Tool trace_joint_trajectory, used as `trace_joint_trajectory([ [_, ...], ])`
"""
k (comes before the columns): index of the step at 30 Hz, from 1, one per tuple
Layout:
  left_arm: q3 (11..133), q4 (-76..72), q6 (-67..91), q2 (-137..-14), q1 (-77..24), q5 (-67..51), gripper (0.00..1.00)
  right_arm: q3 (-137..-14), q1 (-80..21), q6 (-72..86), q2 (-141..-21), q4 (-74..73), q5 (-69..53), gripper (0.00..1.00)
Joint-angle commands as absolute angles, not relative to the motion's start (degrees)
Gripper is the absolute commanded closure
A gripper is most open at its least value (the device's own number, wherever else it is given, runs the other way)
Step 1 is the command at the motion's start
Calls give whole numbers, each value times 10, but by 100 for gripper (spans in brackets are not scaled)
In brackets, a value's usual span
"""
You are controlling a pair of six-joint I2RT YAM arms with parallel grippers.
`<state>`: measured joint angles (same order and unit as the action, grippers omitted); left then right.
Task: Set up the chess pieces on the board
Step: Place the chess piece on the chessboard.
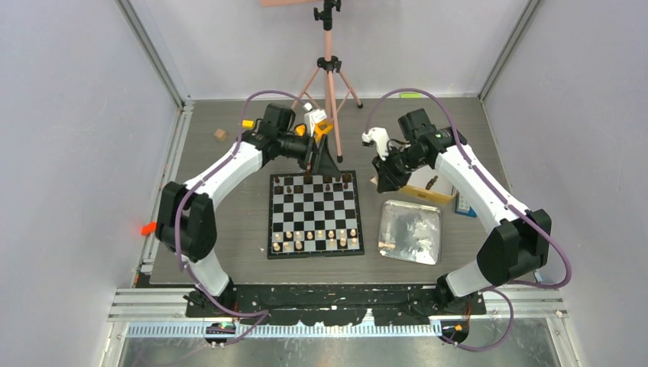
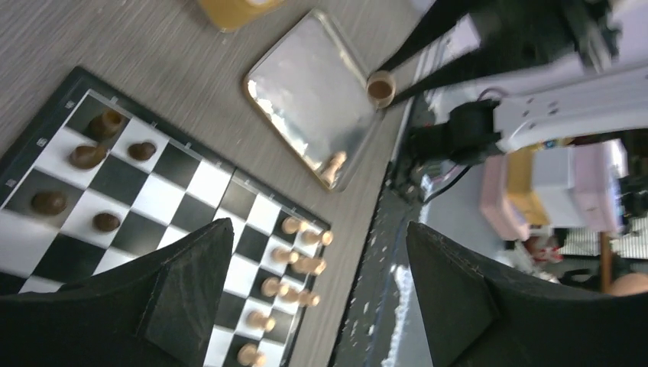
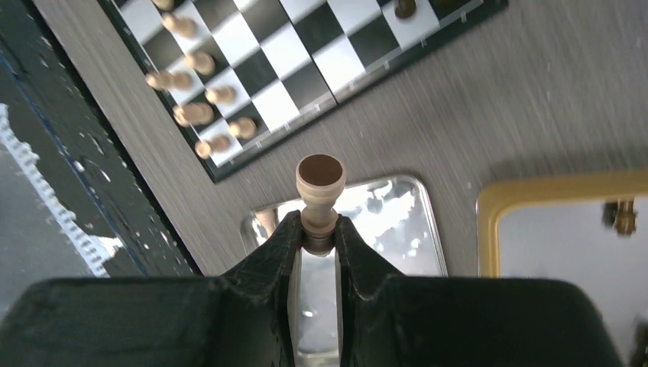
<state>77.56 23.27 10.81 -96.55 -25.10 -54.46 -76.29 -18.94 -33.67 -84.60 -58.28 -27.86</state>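
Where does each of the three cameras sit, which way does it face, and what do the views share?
Top external: above and behind the arms, facing down; left arm, right arm and the board show.
Left wrist: facing down past the open left gripper at board and silver tray.
Right wrist: facing down past the right gripper, shut on a light chess piece.
Shared: all three show board and tray.

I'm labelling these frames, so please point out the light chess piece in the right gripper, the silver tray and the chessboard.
light piece [image 3: 318,214], right wrist view, on its narrow stem.
silver tray [image 1: 416,229], top external view, on its bare middle.
chessboard [image 1: 315,215], top external view, on its empty middle squares.
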Motion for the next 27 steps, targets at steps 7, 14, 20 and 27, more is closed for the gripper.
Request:
trace_joint_trajectory([
  [7, 866, 148, 325, -1042, -266, -610, 20, -835, -248, -246, -873, -505, -334, 99],
  [14, 878, 140, 356, -1069, -279, -610, 30, -830, -255, -233, -874, -488, -332, 99],
  [20, 887, 138, 368, -1086, -295, -612, 39, -816, -256, -226, -870, -479, -318, 99],
  [27, 886, 132, 376, -1092, -303, -615, 46, -802, -260, -219, -867, -472, -299, 99],
])
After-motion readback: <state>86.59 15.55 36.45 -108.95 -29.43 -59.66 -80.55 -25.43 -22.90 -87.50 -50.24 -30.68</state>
